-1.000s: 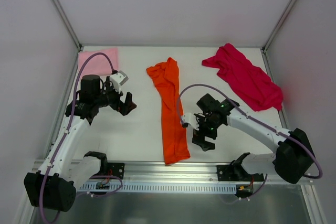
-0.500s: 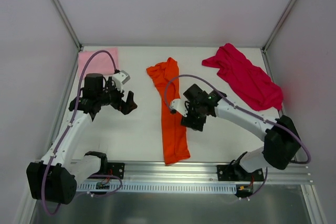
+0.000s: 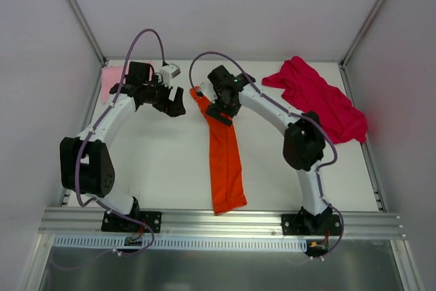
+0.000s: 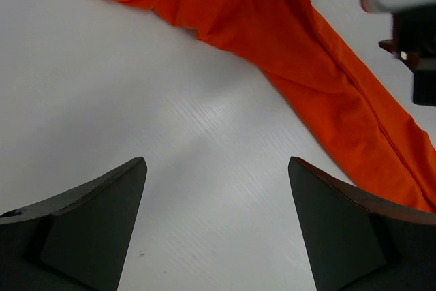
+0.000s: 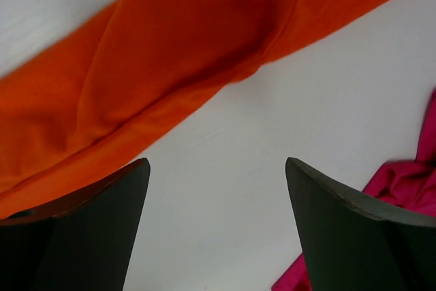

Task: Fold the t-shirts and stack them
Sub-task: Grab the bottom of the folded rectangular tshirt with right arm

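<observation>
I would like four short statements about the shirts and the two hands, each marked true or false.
1. The orange shirt lies in a long narrow strip. True.
2. The left hand grips the orange shirt. False: it is open over bare table, the shirt beyond it.
3. The crimson shirt covers the orange one. False: it lies apart, at the far right.
4. The right hand is open near the orange shirt's far end. True.

I see a white bench (image 3: 170,168) boxed in by pale grey walls (image 3: 225,11) at the back and on both sides, with metal struts (image 3: 76,13) running up the far corners. A metal rail (image 3: 218,219) spans its near edge.
</observation>
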`<state>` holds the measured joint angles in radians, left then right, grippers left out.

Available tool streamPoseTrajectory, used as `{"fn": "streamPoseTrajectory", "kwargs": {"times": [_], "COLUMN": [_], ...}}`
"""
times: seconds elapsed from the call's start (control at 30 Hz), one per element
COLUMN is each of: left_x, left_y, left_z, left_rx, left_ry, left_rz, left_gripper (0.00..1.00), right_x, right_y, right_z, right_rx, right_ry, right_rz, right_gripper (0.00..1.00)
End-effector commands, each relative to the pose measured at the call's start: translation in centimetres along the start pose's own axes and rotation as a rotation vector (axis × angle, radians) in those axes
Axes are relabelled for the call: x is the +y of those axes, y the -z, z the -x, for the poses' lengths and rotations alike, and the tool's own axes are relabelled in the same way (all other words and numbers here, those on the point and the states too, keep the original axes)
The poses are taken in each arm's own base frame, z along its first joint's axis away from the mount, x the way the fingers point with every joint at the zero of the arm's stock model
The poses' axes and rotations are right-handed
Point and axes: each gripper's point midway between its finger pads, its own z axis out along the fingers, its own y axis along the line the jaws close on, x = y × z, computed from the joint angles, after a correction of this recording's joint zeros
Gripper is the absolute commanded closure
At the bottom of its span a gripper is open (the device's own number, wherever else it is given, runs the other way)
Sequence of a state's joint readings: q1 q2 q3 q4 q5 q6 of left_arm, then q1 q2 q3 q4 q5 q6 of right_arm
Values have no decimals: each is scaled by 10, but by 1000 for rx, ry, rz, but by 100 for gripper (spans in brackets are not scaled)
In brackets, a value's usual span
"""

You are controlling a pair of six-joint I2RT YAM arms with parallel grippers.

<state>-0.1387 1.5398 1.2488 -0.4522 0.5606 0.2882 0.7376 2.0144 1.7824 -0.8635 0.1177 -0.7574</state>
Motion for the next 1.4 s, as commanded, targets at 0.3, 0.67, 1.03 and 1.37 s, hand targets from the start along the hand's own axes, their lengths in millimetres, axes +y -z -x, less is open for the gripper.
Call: {"fn": "streamPoseTrajectory", "kwargs": {"times": [0.3, 0.67, 1.03, 1.37], "left_x": [-25, -40, -66, -89], "left_y": [-22, -7, 31, 82], "left_z": [3, 7, 13, 27], "left_rx": [-5, -63, -174, -311], "left_ry": [-78, -93, -156, -231], "left_rz": [-59, -83, -97, -60], "left_gripper": [12, 11, 10, 8], "right_x": [6, 67, 100, 100], "right_y": [-5, 1, -5, -31], "right_z": [38, -6, -19, -10], "right_rx": [-48, 113, 127, 140], "right_ry": [-100, -81, -50, -42], "right_rz": [239, 542, 663, 642], "right_gripper": [98, 99, 99, 99]}}
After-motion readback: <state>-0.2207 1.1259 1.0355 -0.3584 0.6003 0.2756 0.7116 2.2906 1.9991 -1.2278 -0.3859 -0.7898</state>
